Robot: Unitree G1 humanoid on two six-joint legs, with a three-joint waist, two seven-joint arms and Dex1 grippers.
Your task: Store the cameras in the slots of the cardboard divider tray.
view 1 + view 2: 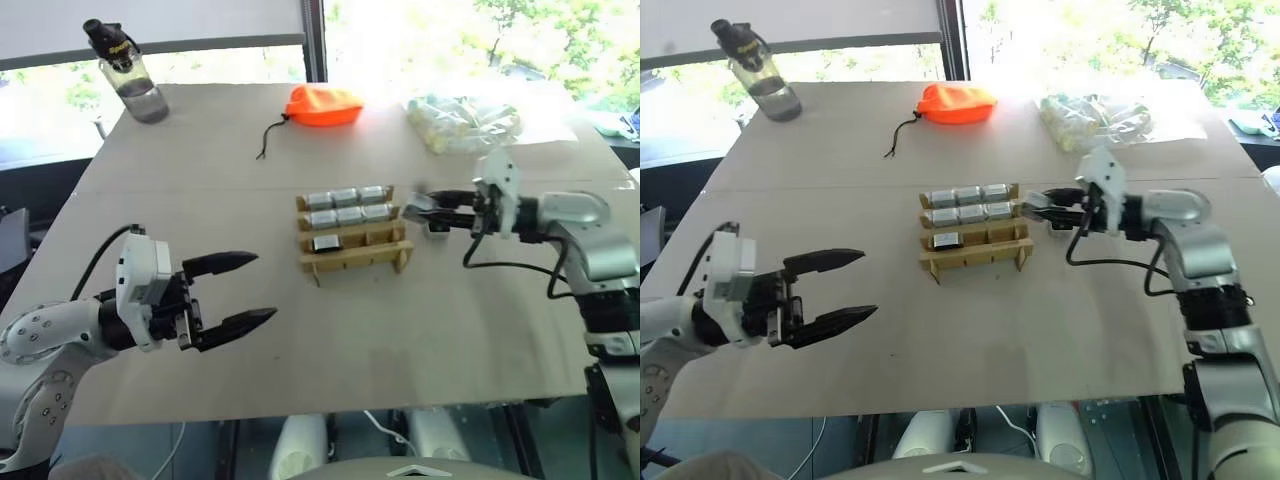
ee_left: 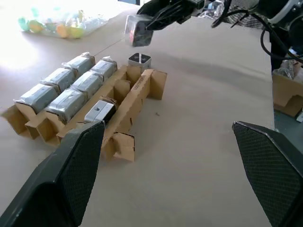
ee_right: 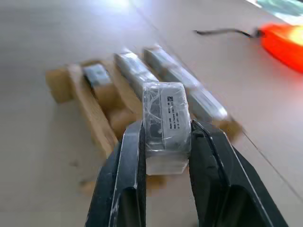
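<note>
My right gripper point(image 3: 165, 142) pinches a wrapped camera point(image 3: 166, 125) just short of the cardboard divider tray point(image 1: 355, 256) to fill an open slot, while my left gripper point(image 1: 235, 292) waits spread wide, well clear.

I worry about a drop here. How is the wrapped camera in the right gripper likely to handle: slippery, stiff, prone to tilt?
The camera looks wrapped in glossy clear film, so it is probably a bit slippery between the right gripper's fingers. Its boxy shape seems rigid, so it should not squash. Only its lower part is pinched, so it might tilt when nudged into the cardboard tray.
</note>
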